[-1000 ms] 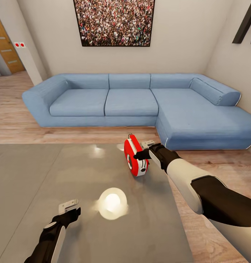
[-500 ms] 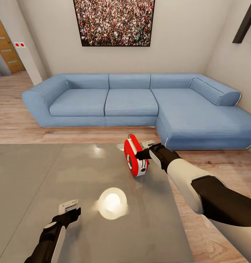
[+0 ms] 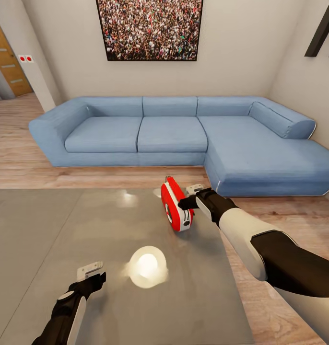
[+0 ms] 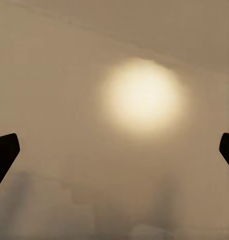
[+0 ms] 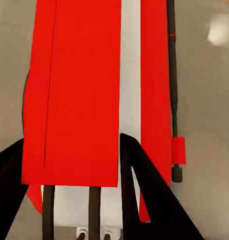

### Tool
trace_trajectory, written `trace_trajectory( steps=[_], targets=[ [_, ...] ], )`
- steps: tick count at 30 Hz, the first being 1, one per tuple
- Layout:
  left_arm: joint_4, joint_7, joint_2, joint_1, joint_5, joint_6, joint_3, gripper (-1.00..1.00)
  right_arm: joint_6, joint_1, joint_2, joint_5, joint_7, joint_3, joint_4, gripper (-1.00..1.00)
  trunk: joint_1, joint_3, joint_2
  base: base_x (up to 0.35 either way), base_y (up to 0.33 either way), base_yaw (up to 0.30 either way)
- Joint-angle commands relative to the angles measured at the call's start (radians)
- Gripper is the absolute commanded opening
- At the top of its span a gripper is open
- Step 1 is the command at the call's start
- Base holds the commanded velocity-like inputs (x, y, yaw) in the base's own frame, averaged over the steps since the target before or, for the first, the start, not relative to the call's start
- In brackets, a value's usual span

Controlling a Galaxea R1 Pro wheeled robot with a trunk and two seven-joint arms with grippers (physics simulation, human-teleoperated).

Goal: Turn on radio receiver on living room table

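You are facing a blue L-shaped sofa (image 3: 183,136) that is running along the far beige wall and turning down the right side, with a framed crowd picture (image 3: 149,29) hanging above it and light wood plank floor (image 3: 20,158) spreading between sofa and table. A wooden door (image 3: 6,57) is showing at far left. The table (image 3: 49,230) is filling the near half of your head view, its glossy grey top throwing back a round bright glare (image 3: 146,266) and a fainter one nearer the far edge. The radio receiver (image 3: 175,204) is standing on edge near the table's far right corner, red with a white band. Your right gripper (image 3: 188,197) is reaching in at the radio's right side, one dark finger lying against its red casing; in the right wrist view the radio receiver (image 5: 94,95) is sitting between two fingers (image 5: 144,190), and the jaws are closed on its casing and clamping it. Your left gripper (image 3: 90,273) is hovering low over the near left part of the table, and the left wrist view is showing its fingertips (image 4: 4,155) wide apart, holding nothing.
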Motion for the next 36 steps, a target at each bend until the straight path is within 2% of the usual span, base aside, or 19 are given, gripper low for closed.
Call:
trace_trajectory(
  steps=[1,26,36],
  targets=[
    [0.0,0.0,0.0,0.0,0.0,0.0,0.0,1.0,0.0,0.0,0.0,-0.003,0.0,-0.001,0.0,-1.0,0.0,0.0,0.0,0.0,0.0,0.0],
    [0.0,-0.003,0.002,0.0,-0.001,-0.002,0.003,1.0,0.002,0.0,0.0,0.001,0.0,-0.001,0.0,-1.0,0.0,0.0,0.0,0.0,0.0,0.0],
    [0.0,0.001,0.008,0.0,-0.009,-0.012,0.005,1.0,0.002,0.0,0.0,0.002,0.0,-0.001,0.0,-1.0,-0.038,0.031,0.07,0.0,0.0,0.0]
  ],
)
